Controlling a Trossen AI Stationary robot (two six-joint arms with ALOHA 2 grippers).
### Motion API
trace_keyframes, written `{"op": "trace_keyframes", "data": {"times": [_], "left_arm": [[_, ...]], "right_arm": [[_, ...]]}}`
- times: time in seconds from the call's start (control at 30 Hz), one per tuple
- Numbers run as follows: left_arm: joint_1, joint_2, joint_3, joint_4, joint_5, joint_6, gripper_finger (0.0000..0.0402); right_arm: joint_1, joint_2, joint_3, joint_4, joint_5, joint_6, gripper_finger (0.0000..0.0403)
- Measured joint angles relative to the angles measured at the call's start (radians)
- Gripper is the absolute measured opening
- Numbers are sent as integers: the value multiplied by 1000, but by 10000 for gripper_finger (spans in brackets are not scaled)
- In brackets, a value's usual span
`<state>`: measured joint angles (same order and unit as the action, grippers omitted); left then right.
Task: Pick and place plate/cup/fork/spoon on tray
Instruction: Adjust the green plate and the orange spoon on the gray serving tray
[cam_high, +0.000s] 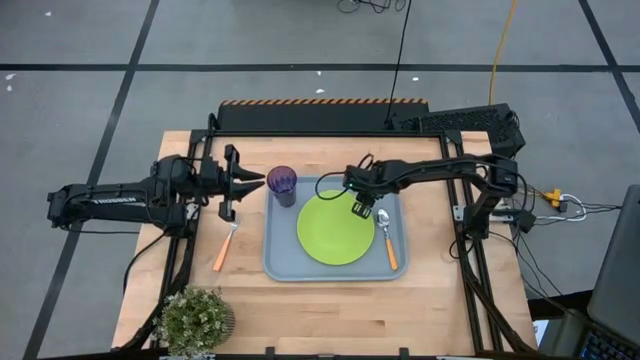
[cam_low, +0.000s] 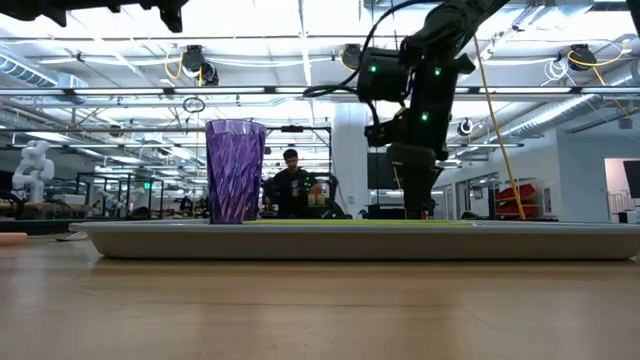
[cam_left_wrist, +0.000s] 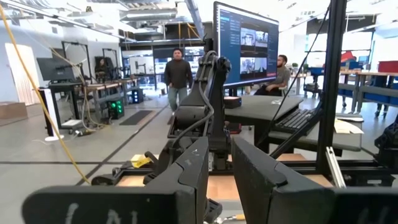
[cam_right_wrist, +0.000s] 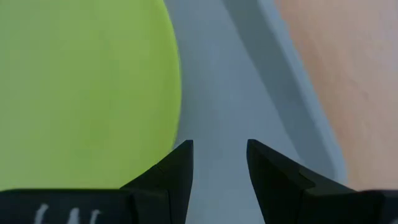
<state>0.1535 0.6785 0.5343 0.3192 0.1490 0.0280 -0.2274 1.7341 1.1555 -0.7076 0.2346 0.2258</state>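
The grey-blue tray (cam_high: 283, 262) already carries the lime-green plate (cam_high: 334, 228), purple cup (cam_high: 282, 184) and spoon (cam_high: 386, 238). The fork (cam_high: 224, 246) lies on the wooden table (cam_high: 420, 305) just left of the tray, so it looks the remaining step. The left gripper (cam_high: 240, 183), fingers narrowly parted and empty, must descend onto it; the right gripper (cam_high: 359, 207) hovers slightly open, empty, over the tray. People stand in the lab beyond.

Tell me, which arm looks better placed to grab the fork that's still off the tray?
Left, probably. The fork lies on the table left of the tray, just below the left gripper. The right gripper, empty and open, hangs over the plate near the spoon, farther off.
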Motion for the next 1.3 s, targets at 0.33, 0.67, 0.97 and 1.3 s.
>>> {"op": "trace_keyframes", "data": {"times": [0.33, 0.67, 0.97, 1.3], "left_arm": [[0, 0, 0, -35, 0, -7, 74], [0, 0, 0, -39, 0, -30, 74], [0, 0, 0, -39, 0, -29, 74], [0, 0, 0, -34, 0, -29, 74]], "right_arm": [[0, 44, 0, -5, -26, 8, 144], [0, 43, -1, -88, -30, 79, 144], [11, 43, -1, -80, -108, 133, 144], [20, 43, -1, 49, -187, 174, 144]]}}
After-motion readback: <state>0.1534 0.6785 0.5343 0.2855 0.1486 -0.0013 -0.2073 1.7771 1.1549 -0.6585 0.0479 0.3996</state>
